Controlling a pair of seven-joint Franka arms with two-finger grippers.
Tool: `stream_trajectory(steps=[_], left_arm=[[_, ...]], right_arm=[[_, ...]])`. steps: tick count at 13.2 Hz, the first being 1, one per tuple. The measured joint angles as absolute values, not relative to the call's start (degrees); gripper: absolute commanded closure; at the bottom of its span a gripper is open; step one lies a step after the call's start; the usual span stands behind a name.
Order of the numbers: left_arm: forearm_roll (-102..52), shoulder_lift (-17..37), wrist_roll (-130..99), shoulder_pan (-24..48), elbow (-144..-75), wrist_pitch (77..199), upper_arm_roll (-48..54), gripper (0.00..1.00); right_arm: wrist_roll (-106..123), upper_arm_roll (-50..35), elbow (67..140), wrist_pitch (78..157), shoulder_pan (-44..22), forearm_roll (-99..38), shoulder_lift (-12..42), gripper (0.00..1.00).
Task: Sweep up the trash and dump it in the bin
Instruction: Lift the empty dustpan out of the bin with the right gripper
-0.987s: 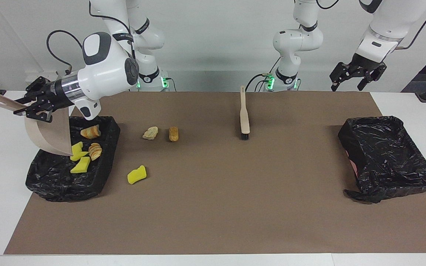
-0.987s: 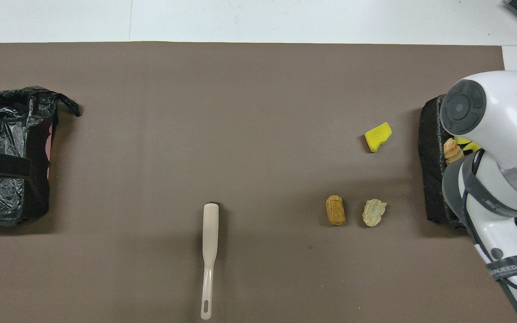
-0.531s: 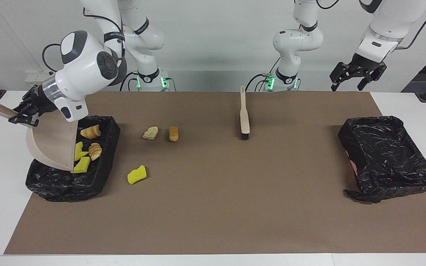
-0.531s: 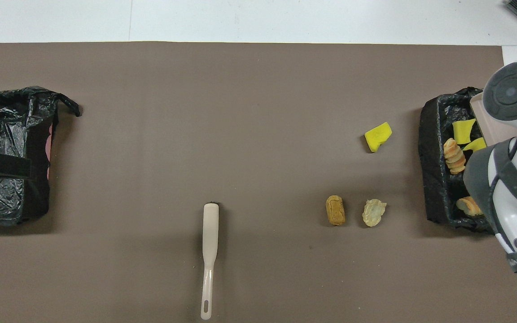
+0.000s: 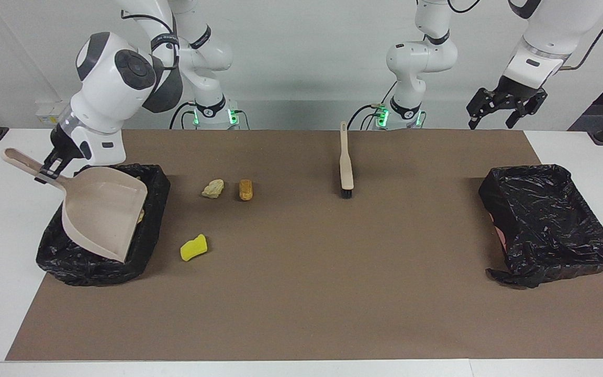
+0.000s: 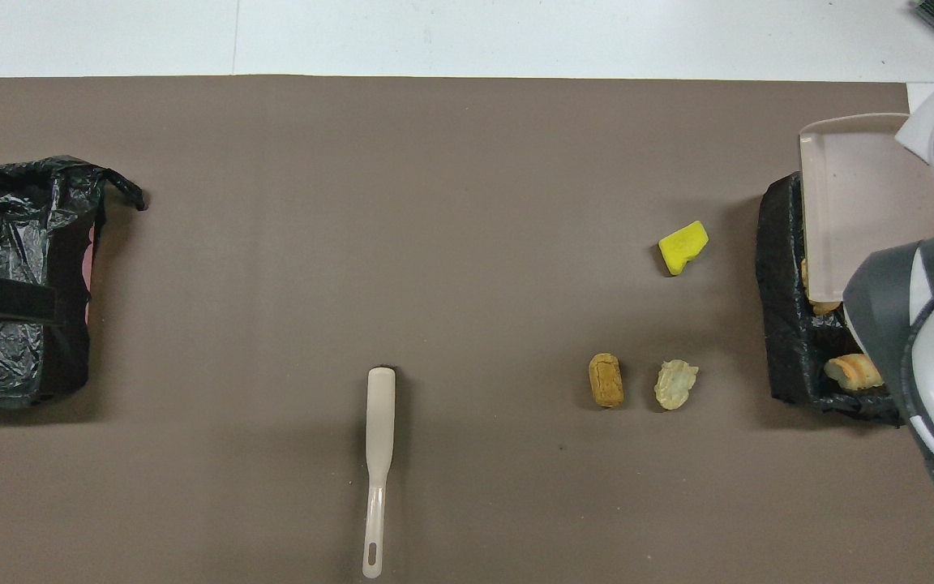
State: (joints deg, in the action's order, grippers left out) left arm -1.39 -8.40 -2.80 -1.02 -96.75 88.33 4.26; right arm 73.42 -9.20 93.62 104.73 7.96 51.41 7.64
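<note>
My right gripper (image 5: 50, 165) is shut on the handle of the beige dustpan (image 5: 103, 212), which hangs nearly level over the black-lined bin (image 5: 71, 264) at the right arm's end. The pan (image 6: 856, 203) hides most of the bin's inside; a bread-like scrap (image 6: 852, 371) shows in it. Three trash pieces lie on the mat beside that bin: a yellow sponge chunk (image 5: 193, 247), a pale lump (image 5: 213, 188) and a golden-brown piece (image 5: 246, 189). My left gripper (image 5: 505, 107) waits open, raised at the left arm's end.
The beige-handled brush (image 5: 345, 166) lies on the brown mat near the robots, bristles pointing away from them. A second black-lined bin (image 5: 547, 220) stands at the left arm's end with nothing visible in it.
The right arm has rotated the dustpan from a steep downward tilt to nearly level above the bin. It now covers the scraps that fell in. The left arm has not moved.
</note>
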Motion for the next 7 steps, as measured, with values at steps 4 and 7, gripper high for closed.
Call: stream_trajectory(steps=[4, 7], left_arm=[[-1.4, -8.4, -2.8, -1.0, -96.7, 88.3, 4.3, 0.0], [-1.4, -8.4, -2.8, -1.0, -96.7, 88.3, 4.3, 0.0]], right_arm=[[66.0, -9.3, 93.1, 106.4, 8.1, 42.9, 8.3, 1.0], [58.5, -9.5, 92.8, 106.4, 7.6, 31.2, 8.6, 1.0]])
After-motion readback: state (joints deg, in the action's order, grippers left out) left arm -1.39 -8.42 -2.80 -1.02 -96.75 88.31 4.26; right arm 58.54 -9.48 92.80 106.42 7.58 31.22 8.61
